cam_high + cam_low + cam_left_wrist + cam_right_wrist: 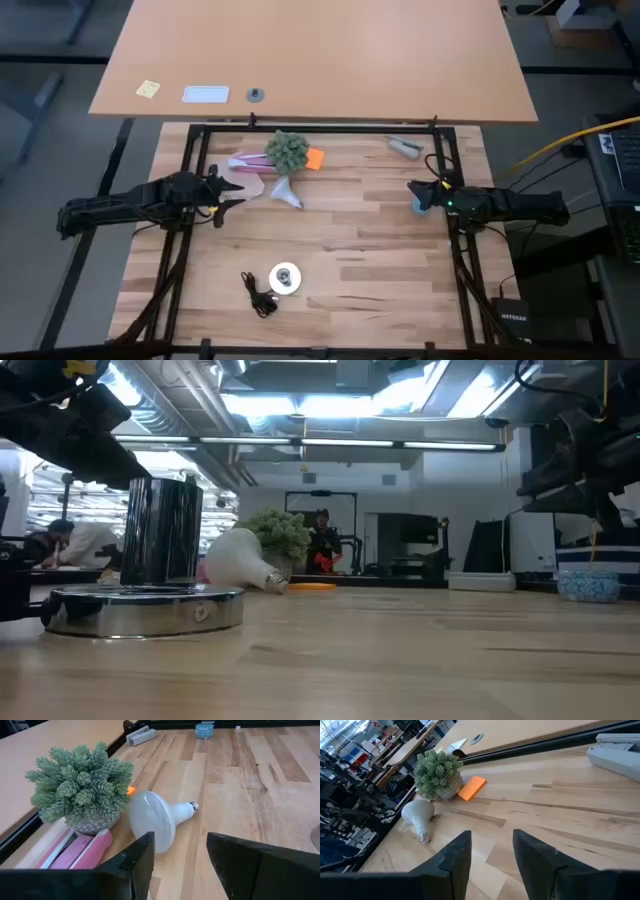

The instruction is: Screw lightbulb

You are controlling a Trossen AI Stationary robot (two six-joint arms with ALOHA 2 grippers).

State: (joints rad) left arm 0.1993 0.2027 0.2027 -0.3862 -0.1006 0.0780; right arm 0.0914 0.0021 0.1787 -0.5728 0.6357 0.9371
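- Round white-and-silver socket disc [285, 278] sits near front edge; a coiled black cable lies beside it.
- Frosted white lightbulb [285, 191], grey screw base, lies sideways beside left gripper [228, 191].
- Left gripper and right gripper [413, 190]: fingers spread, empty.

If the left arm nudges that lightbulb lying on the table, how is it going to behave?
The lightbulb lies on its side, its dome round and its neck tapering, so a nudge would probably send it rolling in a curve rather than straight. Its frosted surface looks smooth, so it may slip in a loose grip. It is probably light and fragile. The left end effector is open.
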